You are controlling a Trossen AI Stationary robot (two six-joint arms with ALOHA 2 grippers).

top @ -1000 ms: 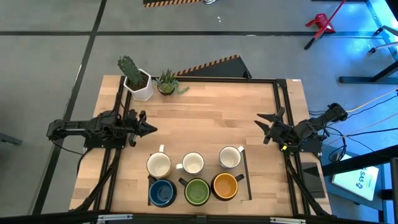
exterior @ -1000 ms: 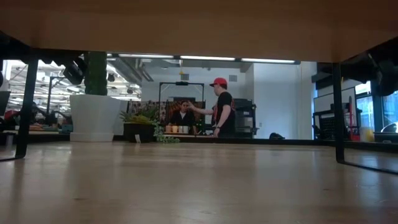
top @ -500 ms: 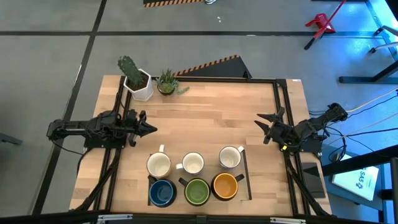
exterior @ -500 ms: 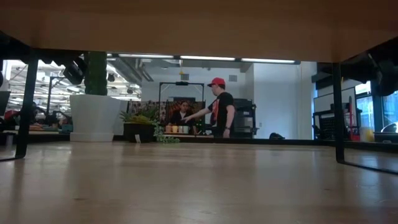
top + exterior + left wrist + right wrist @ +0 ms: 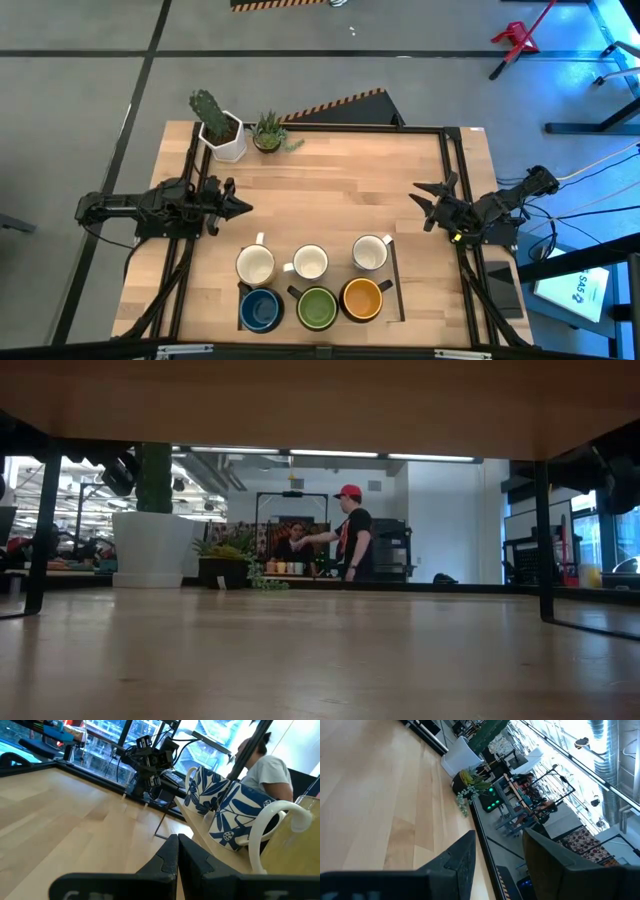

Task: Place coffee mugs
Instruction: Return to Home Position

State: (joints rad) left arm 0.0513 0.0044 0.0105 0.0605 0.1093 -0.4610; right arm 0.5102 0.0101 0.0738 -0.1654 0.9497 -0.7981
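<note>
While both arms rest at table sides, 6 coffee mugs stand in 2 rows by near edge: blue mug, green mug, orange-yellow mug in front, 3 pale mugs behind. Farther back, left gripper pinched tight, holding nothing; right gripper part open, holding nothing. Cactus pot at far left corner.

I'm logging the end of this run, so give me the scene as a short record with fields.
row by table edge: blue mug, green mug, orange-yellow mug
row inward of it: three pale mugs
left gripper: jaws shut, empty, table's left side
right gripper: jaws open, empty, table's right side
plants: cactus pot, far corner on left arm's side
</note>
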